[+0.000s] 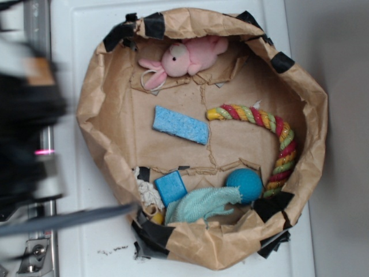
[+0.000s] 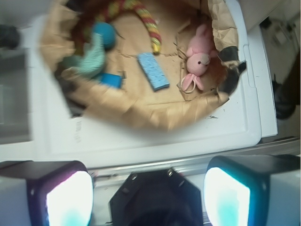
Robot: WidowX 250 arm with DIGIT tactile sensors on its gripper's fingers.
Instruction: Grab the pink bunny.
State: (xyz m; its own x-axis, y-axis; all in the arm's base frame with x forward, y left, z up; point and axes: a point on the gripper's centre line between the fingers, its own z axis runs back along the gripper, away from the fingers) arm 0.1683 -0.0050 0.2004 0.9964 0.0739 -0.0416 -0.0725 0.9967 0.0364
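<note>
The pink bunny [image 1: 187, 57] lies on its side at the top of a brown paper-lined basket [image 1: 92, 109], ears and pale loop to the left. In the wrist view it lies at the right inner wall [image 2: 198, 61]. My gripper [image 2: 148, 188] is open and empty, its two fingers wide apart at the bottom of the wrist view, well outside the basket past the edge of the white surface. In the exterior view the arm [image 1: 26, 127] is a dark blur at the left edge.
In the basket lie a blue sponge [image 1: 180, 124], a curved striped rope, a teal ball [image 1: 244, 184], a light-green cloth [image 1: 204, 205], a small blue block [image 1: 170, 187] and a white knotted rope [image 1: 149, 193]. A metal rail [image 1: 40, 242] runs along the left.
</note>
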